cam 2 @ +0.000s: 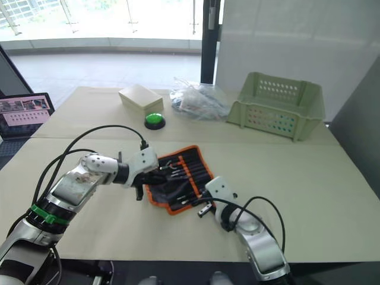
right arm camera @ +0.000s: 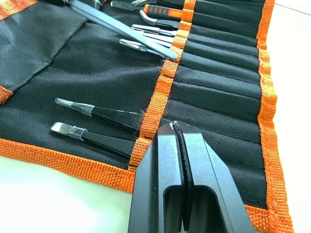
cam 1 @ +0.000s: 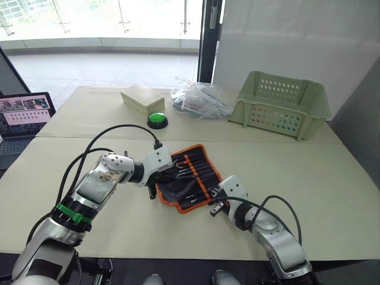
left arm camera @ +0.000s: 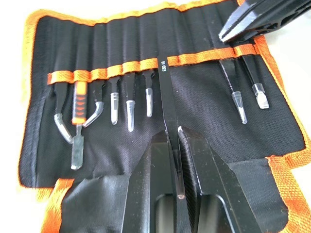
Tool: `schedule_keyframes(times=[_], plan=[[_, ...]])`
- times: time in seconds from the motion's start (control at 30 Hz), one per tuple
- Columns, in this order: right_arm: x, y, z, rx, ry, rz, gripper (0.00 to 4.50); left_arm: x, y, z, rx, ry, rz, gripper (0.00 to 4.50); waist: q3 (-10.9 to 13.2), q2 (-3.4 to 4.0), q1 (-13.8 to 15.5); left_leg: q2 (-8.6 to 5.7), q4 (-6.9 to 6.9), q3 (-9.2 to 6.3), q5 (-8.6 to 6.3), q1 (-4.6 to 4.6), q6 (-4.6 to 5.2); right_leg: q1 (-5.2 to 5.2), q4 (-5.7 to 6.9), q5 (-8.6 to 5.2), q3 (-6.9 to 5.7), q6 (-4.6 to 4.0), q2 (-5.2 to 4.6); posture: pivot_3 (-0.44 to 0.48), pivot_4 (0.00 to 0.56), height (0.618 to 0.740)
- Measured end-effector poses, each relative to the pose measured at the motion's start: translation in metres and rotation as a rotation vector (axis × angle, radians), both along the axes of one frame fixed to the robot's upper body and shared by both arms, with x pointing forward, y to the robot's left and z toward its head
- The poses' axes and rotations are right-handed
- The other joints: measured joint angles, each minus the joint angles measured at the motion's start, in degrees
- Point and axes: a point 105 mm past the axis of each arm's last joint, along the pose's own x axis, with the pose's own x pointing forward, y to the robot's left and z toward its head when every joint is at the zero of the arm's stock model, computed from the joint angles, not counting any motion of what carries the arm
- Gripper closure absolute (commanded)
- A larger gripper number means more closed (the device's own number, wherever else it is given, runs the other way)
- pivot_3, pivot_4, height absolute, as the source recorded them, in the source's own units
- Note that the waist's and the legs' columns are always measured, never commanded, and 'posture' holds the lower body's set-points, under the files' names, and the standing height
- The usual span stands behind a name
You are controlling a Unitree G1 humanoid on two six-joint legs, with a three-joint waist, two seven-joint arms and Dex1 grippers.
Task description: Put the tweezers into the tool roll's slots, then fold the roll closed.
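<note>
Tweezers (left arm camera: pixel 166 102) are pinched in the left gripper (left arm camera: pixel 173 145), handle end at the slots (left arm camera: pixel 146 68) of the open tool roll (cam 1: pixel 190 176). Right gripper (right arm camera: pixel 176 133), fingers pressed together, rests on the roll's near end.

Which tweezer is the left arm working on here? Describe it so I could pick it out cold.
On the beige table, find the open tool roll with orange trim. The left tool is shut on one black tweezer, its handle end at the orange strip mid-row. Unlike its neighbours, already seated with clear-capped tips showing, it is plain, uncapped and printed with white lettering.
</note>
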Motion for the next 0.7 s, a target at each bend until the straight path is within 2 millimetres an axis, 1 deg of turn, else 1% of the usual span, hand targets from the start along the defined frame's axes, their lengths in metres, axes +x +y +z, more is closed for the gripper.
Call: schedule_keyframes(times=[0.13,0.37,0.57,0.7], plan=[[0.0,0.0,0.0,0.001,-0.001,-0.008,4.5,0.0,0.002,-0.006,0.037,0.006,-0.003,4.47,0.0,0.0,0.1,0.0,0.0,0.0,0.0,0.0,0.0,0.0,0.01,0.0,0.0,0.0,0.0,0.0,0.15,0.713],[0.0,-0.001,0.0,0.001,-0.003,-0.015,4.5,0.001,0.003,-0.01,0.051,0.006,0.002,4.47,0.0,0.0,0.1,0.0,0.01,0.0,0.0,0.0,0.0,0.0,0.02,0.0,0.0,0.0,0.0,0.0,0.15,0.713],[0.0,-0.001,0.0,0.0,-0.003,-0.016,4.5,-0.002,0.005,-0.017,0.056,0.022,-0.002,4.47,0.0,0.0,0.1,0.0,0.01,0.0,0.0,0.0,0.0,0.0,0.03,0.0,0.0,0.0,0.0,0.0,0.15,0.713],[-0.001,-0.001,0.0,0.0,-0.003,-0.018,4.5,-0.002,0.006,-0.018,0.062,0.025,-0.004,4.47,0.0,0.0,0.1,0.0,0.02,-0.01,0.0,0.0,0.0,0.01,0.03,0.0,0.0,0.0,0.0,0.0,0.15,0.713]])
